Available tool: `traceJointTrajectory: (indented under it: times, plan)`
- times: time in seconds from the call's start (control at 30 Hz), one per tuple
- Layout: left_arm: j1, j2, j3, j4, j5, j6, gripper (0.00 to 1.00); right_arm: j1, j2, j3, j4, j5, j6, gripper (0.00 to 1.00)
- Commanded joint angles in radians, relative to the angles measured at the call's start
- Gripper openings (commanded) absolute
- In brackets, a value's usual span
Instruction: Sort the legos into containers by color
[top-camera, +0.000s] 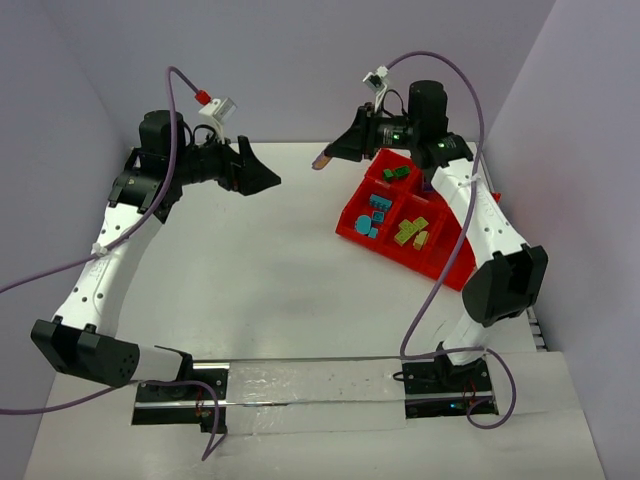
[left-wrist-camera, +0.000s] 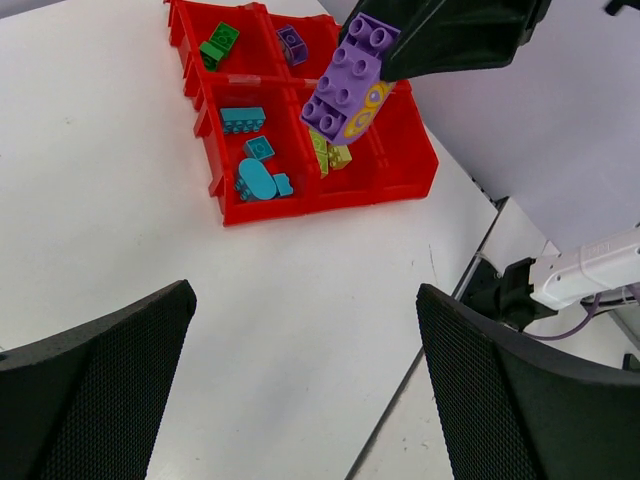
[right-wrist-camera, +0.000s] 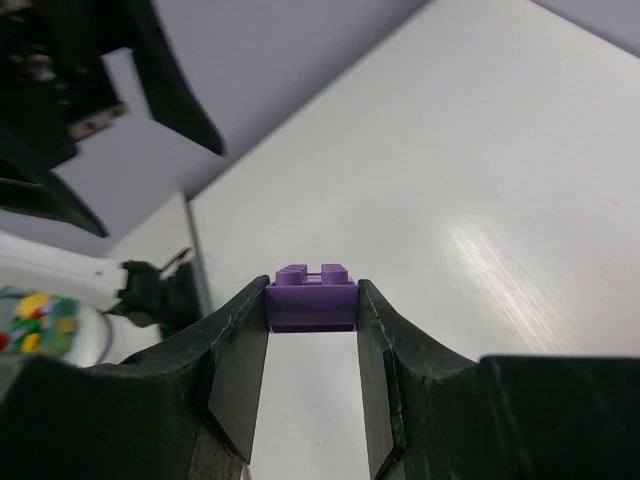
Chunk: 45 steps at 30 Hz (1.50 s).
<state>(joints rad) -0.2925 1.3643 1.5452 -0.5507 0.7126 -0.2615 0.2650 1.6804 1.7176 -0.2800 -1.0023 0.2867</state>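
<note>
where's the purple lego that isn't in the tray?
Purple lego is clamped in the right gripper, airborne left of the red tray, far end, top view.

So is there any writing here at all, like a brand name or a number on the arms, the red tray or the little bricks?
No text can be read in any view.
On the purple brick held in the right gripper: a yellow ring pattern, no letters.
On the multicoloured patch at the left edge of the right wrist view: too blurred to read.
On the red tray: no label shows.
</note>
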Motion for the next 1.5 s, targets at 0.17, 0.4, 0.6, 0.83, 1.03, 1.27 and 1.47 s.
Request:
traceJointTrajectory:
  times: [0.17,0.4,0.6,0.83,1.03,1.27,1.47]
  plan:
    - [0.017,0.015,0.026,0.043,-0.057,-0.076,0.99,0.001,-0.164,-0.177,-0.218,0.960,-0.161,0.00]
    - [0.019,0.024,0.003,0.050,-0.118,-0.107,0.99,-0.109,-0.300,-0.454,-0.069,1.263,-0.097,0.00]
    - [0.019,0.044,-0.011,0.057,-0.113,-0.120,0.98,-0.207,-0.266,-0.485,0.010,1.249,-0.055,0.00]
    - [0.019,0.053,-0.009,0.051,-0.116,-0.114,0.97,-0.257,-0.116,-0.396,0.049,1.264,-0.078,0.00]
    - [0.019,0.071,0.013,0.018,-0.135,-0.091,0.97,-0.311,0.007,-0.336,0.069,1.245,-0.085,0.01]
    - [0.019,0.086,0.021,0.014,-0.131,-0.090,0.97,-0.317,0.093,-0.301,0.071,1.253,-0.098,0.40]
    - [0.019,0.100,0.042,0.005,-0.127,-0.087,0.97,-0.317,0.105,-0.252,0.037,1.214,-0.101,0.76]
